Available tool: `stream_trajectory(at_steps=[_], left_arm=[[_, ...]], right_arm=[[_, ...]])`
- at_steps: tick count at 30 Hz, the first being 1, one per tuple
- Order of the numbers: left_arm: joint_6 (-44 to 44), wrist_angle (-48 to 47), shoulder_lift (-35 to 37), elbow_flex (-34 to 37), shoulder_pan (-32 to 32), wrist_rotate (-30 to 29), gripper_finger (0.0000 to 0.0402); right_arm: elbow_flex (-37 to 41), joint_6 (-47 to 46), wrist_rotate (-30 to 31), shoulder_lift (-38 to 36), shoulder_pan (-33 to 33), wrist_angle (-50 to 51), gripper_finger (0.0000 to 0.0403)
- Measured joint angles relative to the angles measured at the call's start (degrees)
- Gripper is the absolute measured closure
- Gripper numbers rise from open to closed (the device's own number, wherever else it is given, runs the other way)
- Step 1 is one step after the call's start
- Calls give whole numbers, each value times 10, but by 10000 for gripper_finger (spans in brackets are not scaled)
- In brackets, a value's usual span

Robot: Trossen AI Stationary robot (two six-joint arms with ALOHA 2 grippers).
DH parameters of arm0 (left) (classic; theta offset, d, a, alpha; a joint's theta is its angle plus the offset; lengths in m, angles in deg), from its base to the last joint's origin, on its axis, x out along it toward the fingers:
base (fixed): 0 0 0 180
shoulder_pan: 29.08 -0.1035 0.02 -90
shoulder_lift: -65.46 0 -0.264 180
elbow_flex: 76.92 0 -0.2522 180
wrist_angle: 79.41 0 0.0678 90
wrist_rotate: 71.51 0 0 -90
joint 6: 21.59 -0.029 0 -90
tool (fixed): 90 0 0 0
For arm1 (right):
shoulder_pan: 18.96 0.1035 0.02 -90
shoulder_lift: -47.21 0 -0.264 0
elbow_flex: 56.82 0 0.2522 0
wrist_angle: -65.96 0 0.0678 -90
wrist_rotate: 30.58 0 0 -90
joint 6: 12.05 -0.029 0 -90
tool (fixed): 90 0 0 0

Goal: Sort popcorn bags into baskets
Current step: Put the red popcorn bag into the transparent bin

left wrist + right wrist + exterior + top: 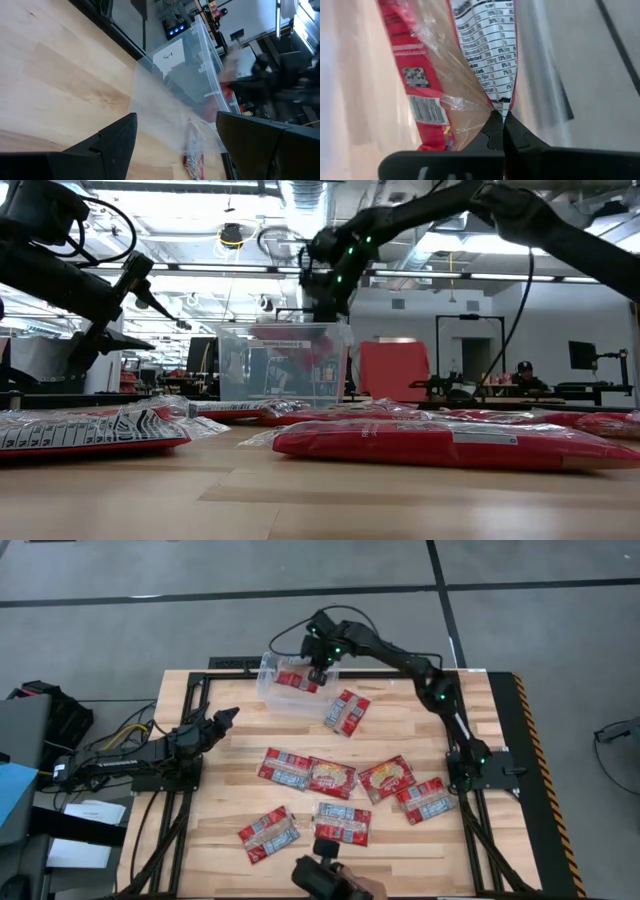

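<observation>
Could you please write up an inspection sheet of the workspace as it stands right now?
Surface: wooden table, in a black frame.
Job's things: one popcorn bag held in the clear plastic bin at the far edge; a second bag lies just outside the bin; six more bags lie spread over the near half.
Clutter: nothing seen on the table.
Grippers: right gripper shut on the bag's edge, over the bin; left gripper open, waiting at the table's left side, aimed toward the bin.
Cables: bundle beside the left arm's base, off the table.
Surroundings: grey floor with dark lines; a person sits far behind in the room.
</observation>
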Motion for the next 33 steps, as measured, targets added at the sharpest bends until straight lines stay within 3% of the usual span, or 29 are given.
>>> stream_trajectory(at_steps=[7, 16, 20, 28, 33], left_arm=[[0, 0, 0, 0, 0, 3, 140], [-2, 0, -3, 0, 0, 1, 140], [-2, 0, -4, 0, 0, 1, 140], [-8, 0, -4, 0, 0, 0, 140], [-11, 0, -5, 0, 0, -1, 140]], right_arm=[[1, 19, 4, 48, 8, 45, 396], [-1, 79, 15, 55, 29, 60, 381], [-1, 88, 16, 56, 36, 57, 326], [-8, 55, 19, 41, 37, 68, 159], [-11, 44, 36, -41, 33, 98, 121]])
